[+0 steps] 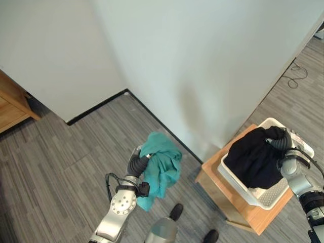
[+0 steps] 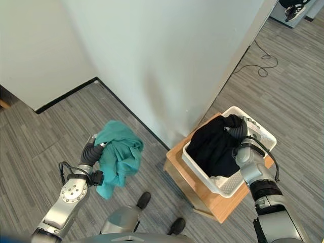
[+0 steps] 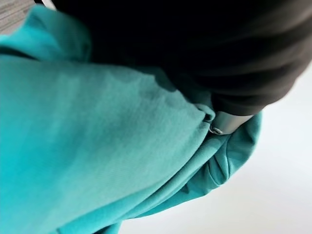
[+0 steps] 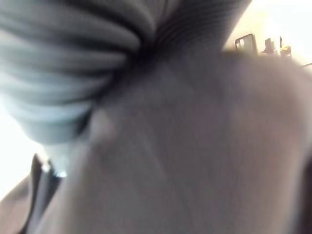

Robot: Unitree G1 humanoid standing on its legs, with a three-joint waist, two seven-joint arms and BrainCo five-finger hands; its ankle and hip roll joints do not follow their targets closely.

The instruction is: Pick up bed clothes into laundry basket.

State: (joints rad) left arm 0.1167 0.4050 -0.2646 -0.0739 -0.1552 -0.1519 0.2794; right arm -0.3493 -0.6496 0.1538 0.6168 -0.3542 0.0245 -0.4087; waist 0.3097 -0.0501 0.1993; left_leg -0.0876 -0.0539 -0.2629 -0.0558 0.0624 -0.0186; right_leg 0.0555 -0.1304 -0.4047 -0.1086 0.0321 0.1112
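Observation:
A teal garment [image 1: 163, 164] hangs bunched in the air above the grey floor, with my left hand [image 1: 136, 163] shut on its upper edge; the left wrist view shows the cloth [image 3: 97, 146] folded over one finger [image 3: 225, 122]. On the right a white laundry basket [image 1: 267, 202] sits on a low wooden stand [image 1: 212, 168]. A black garment [image 1: 253, 158] is heaped inside it and rises toward the far rim. My right hand [image 1: 284, 143] is against the top of that heap, its fingers buried in the black cloth [image 4: 195, 146].
A tall white surface [image 1: 202, 61] with a dark base strip runs diagonally between the teal garment and the basket stand. Light wooden furniture [image 1: 10, 106] stands at the far left. A thin cable [image 1: 296, 76] lies on the floor at the upper right.

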